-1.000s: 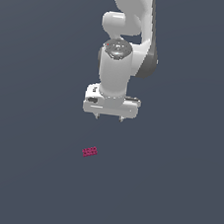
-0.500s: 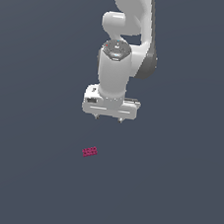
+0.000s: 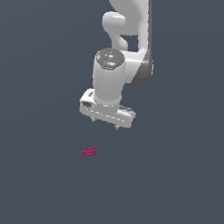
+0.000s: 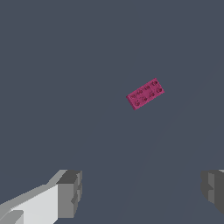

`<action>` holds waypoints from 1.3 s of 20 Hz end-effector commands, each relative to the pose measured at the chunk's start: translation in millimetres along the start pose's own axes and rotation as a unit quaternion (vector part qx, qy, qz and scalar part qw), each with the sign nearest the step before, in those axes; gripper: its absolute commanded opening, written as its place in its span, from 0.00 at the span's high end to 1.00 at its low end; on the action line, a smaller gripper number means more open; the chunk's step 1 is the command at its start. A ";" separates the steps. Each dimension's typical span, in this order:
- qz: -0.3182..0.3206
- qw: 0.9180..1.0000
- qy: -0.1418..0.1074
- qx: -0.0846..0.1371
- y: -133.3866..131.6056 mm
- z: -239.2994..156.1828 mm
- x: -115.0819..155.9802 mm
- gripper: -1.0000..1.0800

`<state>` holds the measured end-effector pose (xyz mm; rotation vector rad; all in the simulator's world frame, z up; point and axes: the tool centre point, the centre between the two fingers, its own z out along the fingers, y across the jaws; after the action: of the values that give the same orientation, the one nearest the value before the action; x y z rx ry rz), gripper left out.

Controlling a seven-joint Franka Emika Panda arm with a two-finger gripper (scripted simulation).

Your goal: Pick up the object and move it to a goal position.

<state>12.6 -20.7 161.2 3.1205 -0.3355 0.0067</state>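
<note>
Fingers: the white two-finger gripper of the white robot arm has its jaws spread wide. In the wrist view the two grey finger pads stand well apart with only bare floor between them. Nothing is held and nothing is touched; the fingertips hang clear above the floor, pointing downward in the exterior view.

Task item: the small magenta-pink rectangular studded brick lies flat on the plain dark grey-blue floor, studs upward. In the exterior view it sits below the gripper and slightly toward the exterior view's left of it, well apart from the fingertips. In the wrist view the brick lies at a slant, outside the gap between the pads and clear of both. Two rows of round studs can be made out on its top face.

Markings: no brand, label or writing is legible on the arm, gripper or brick at this resolution
</note>
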 end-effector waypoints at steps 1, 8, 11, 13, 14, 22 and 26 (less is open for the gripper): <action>0.034 0.999 -0.001 0.001 2.8 6.0 6.2 0.04; 0.145 0.989 -0.003 0.004 12.1 26.2 25.8 0.04; 0.192 0.981 -0.004 0.004 16.3 35.2 33.7 0.04; 0.223 0.975 -0.005 0.004 19.2 41.3 38.9 0.04; 0.238 0.971 -0.005 0.004 20.6 44.4 41.4 0.04; 0.357 0.934 -0.005 0.003 32.2 69.5 60.4 0.04; 0.406 0.914 -0.004 0.002 37.2 80.7 68.0 0.04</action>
<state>68.8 -69.4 84.9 2.7534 -1.5216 -0.0064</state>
